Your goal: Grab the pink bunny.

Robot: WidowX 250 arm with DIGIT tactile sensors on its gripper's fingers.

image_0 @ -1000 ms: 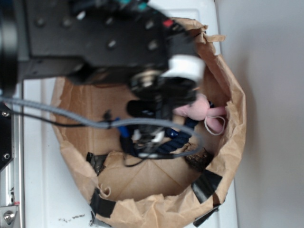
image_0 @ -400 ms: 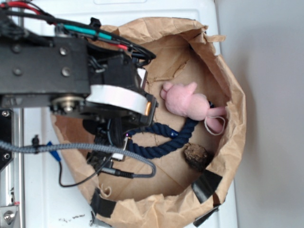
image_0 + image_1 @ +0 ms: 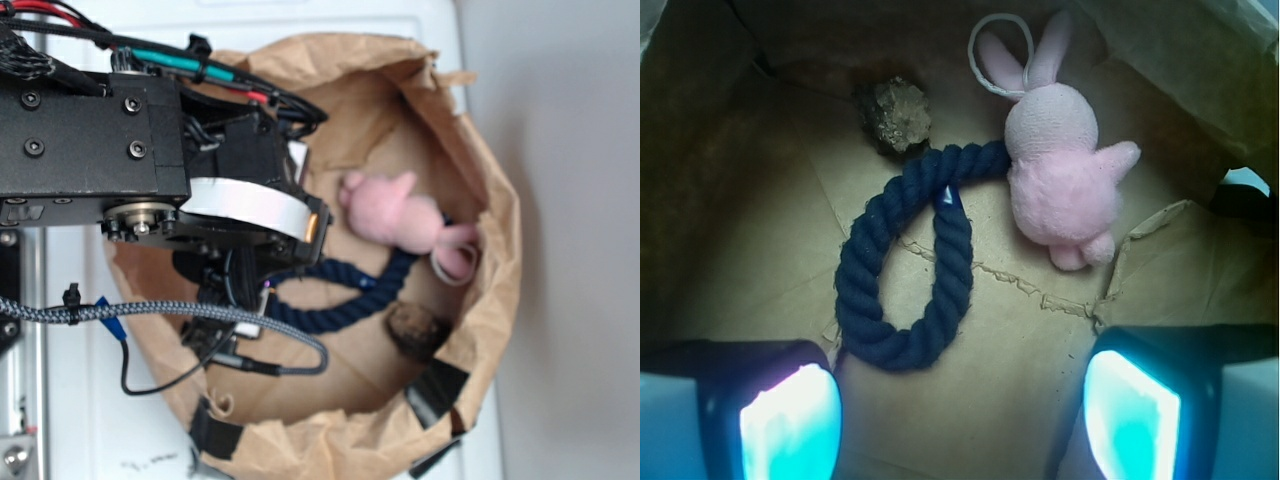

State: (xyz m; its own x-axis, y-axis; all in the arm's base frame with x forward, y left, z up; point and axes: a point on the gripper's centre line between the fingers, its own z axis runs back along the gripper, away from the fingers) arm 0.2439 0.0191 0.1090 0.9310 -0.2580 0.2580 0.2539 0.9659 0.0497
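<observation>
Exterior view shows the bunny [image 3: 396,214] lying in the paper bag [image 3: 497,270] near its right wall, apart from the gripper [image 3: 235,300], while wrist view shows the bunny [image 3: 1063,170] ahead of spread, empty jaws, touching the rope [image 3: 902,262], bare floor between.

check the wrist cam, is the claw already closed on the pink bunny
No, the claw is open with its fingers spread apart and nothing between them, while the pink bunny lies farther ahead beside the navy rope.
</observation>
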